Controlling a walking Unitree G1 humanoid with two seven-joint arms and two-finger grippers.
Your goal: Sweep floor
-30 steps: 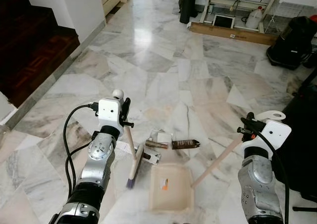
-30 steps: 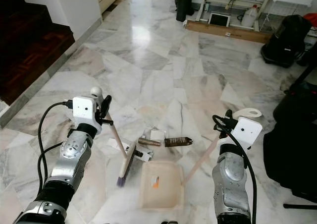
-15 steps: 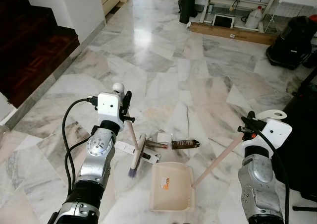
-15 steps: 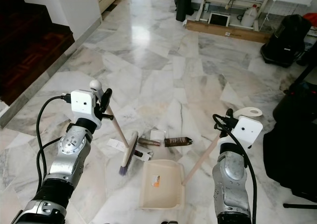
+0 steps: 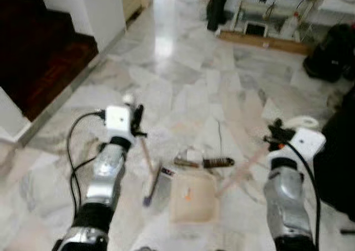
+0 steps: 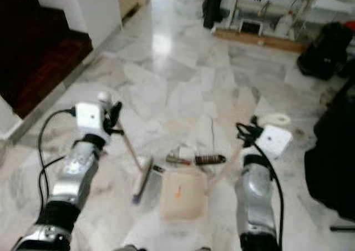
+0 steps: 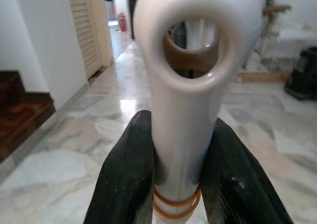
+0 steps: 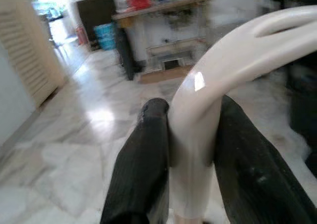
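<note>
Broom (image 5: pixel 150 176), pale-handled with dark bristles, clamped in left gripper (image 7: pixel 178 169); right gripper (image 8: pixel 190 184) grips dustpan (image 5: pixel 191 198).

On the marble floor (image 5: pixel 183 90) there is one broom with a long pale handle (image 5: pixel 148 170), one cream plastic dustpan with a long handle (image 5: pixel 191 198), and about three small pieces of litter: one dark brown wrapper (image 5: pixel 217 162), one brown stick-like piece (image 5: pixel 186 163), one white scrap (image 5: pixel 194 154). Two silver arms, each with two black fingers (image 7: pixel 124 179).
</note>
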